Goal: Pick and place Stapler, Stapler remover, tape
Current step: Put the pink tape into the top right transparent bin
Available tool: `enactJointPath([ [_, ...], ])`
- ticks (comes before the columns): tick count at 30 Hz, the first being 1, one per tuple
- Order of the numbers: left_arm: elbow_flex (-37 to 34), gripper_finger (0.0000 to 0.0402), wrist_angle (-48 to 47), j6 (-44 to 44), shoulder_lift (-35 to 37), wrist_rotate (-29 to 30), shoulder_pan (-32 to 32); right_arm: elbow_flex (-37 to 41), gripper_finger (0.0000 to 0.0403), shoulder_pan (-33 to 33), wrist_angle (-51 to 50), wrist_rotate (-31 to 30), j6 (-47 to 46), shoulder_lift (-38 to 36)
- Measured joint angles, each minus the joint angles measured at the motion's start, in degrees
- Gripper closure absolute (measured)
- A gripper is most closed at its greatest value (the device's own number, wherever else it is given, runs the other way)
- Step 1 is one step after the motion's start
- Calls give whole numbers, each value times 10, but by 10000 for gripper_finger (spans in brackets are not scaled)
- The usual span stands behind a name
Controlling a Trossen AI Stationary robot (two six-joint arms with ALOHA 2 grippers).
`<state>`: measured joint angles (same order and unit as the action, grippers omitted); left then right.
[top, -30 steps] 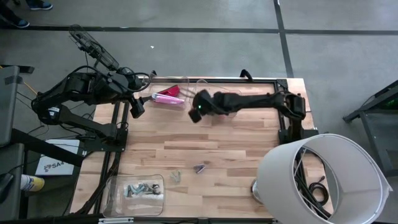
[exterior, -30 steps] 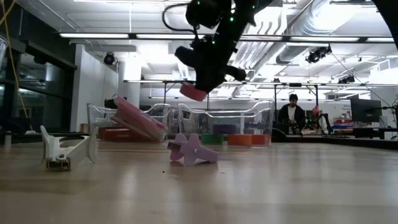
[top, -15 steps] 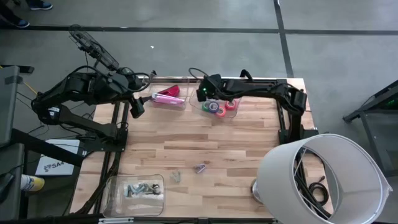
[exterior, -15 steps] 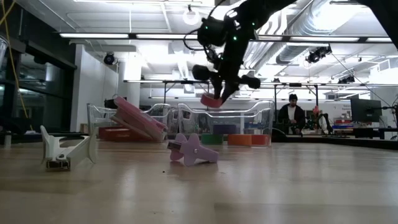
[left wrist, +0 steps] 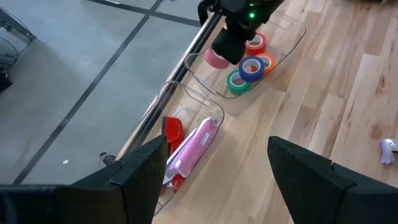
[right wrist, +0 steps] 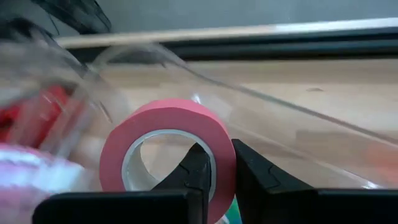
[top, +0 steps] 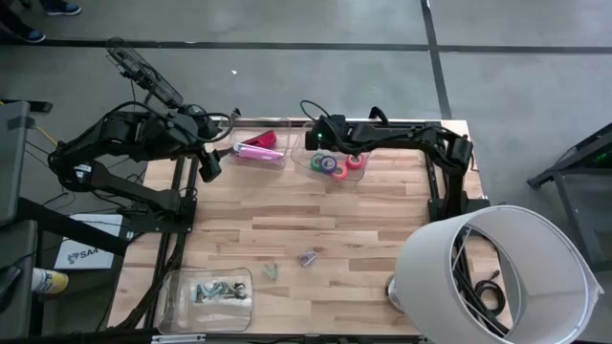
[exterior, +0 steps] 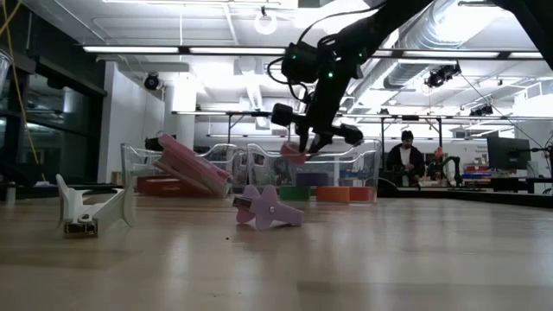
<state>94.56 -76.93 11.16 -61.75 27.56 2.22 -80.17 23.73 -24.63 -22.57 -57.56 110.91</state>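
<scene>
My right gripper point(top: 319, 139) is shut on a pink tape roll point(right wrist: 168, 134) and hangs over the far end of the clear tape tray point(top: 346, 176) at the table's far edge. Green point(left wrist: 237, 81), blue point(left wrist: 251, 67) and red point(left wrist: 255, 43) rolls lie in that tray. My left gripper point(left wrist: 217, 165) is open and waits at the far left, beside a clear tray point(top: 273, 162) holding a pink stapler point(top: 258, 150). A purple staple remover point(exterior: 268, 209) and a pale one point(exterior: 86, 212) rest on the bare wood. My right gripper pinches the pink roll by its wall point(right wrist: 219, 146), one finger point(right wrist: 196, 165) inside the ring and the other point(right wrist: 249, 168) outside. The fingers point down from above. The roll point(exterior: 294, 154) is lifted clear, tilted, above the tray.
A shallow clear tray point(top: 172, 287) with several staple removers sits at the near left corner. A large white lampshade-like drum point(top: 497, 272) covers the near right corner. The middle of the wooden table point(top: 316, 215) holds only the two loose removers point(top: 307, 257).
My right gripper has carried the pink roll from over the table's middle toward the far edge, and has come down over the tape tray, staying shut on the roll. The last half second shows only a small further drop.
</scene>
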Motion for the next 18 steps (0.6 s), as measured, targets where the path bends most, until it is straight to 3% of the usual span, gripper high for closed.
enactJointPath([
  [6,0,128,0,7,0,0,0,14,367,2,29,4,-41,0],
  [18,0,128,0,11,0,1,0,14,347,8,31,43,-19,0],
])
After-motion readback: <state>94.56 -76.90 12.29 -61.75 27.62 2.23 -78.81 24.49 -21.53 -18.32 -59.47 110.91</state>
